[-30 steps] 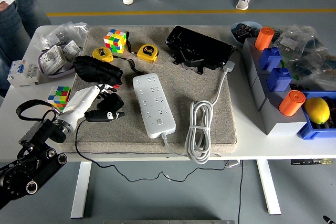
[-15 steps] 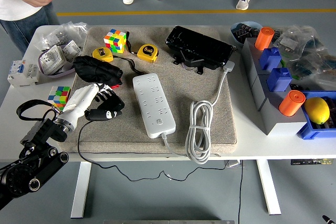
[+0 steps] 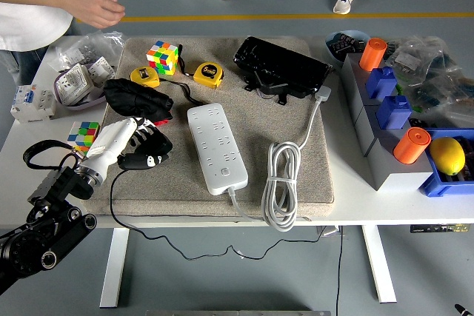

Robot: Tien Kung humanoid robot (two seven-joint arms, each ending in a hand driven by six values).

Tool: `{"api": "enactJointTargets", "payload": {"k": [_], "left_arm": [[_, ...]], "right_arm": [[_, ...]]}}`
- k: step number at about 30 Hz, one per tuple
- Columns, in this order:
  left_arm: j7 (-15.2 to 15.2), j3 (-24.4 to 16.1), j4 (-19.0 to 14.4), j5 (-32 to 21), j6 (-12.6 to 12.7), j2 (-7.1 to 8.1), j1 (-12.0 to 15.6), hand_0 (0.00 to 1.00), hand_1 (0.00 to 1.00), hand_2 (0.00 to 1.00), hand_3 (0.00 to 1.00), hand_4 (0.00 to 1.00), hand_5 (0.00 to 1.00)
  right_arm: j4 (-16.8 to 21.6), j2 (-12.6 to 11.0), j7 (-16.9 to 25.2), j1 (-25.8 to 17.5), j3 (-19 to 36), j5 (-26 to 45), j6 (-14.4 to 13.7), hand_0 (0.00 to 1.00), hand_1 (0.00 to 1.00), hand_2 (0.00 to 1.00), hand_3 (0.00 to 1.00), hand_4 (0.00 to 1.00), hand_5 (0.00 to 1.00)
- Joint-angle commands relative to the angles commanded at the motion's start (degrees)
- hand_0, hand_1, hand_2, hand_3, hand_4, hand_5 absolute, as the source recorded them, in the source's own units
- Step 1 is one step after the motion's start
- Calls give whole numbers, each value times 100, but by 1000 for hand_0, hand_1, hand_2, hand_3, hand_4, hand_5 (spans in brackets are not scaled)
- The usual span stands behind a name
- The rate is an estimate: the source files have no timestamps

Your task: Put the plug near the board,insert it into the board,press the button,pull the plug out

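Plug (image 3: 146,159) gripped by left hand (image 3: 141,143); lemon (image 3: 446,155) in blue bin (image 3: 435,186)

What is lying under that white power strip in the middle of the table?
The white power strip lies flat on a beige mat covering the white table. Whatever might sit directly beneath the strip is hidden by it.

White table (image 3: 348,209) under beige mat (image 3: 296,160), clutter.

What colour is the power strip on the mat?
White, the power strip shows clearly in the head view.
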Motion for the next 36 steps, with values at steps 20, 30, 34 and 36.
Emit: {"api": "enactJointTargets", "payload": {"k": [20, 30, 34, 36], "left_arm": [[-504, 429, -730, -761, -186, 227, -181, 394, 424, 463, 550, 810, 2], [-681, 1050, -625, -1002, -397, 275, -708, 395, 428, 465, 552, 809, 2], [-746, 1249, -447, -1053, -396, 244, -890, 403, 431, 469, 552, 807, 2], [-750, 1301, -384, -1055, -400, 221, -951, 403, 431, 469, 552, 807, 2]], "right_arm": [[2, -5, 9, 9, -1, 7, 1, 606, 625, 626, 549, 992, 405], [2, -8, 10, 6, -3, 18, 9, 605, 625, 626, 549, 992, 406], [8, -6, 12, 10, -8, 21, 12, 606, 625, 626, 549, 992, 405], [10, -8, 11, 8, -15, 21, 14, 606, 625, 626, 549, 992, 405]]}}
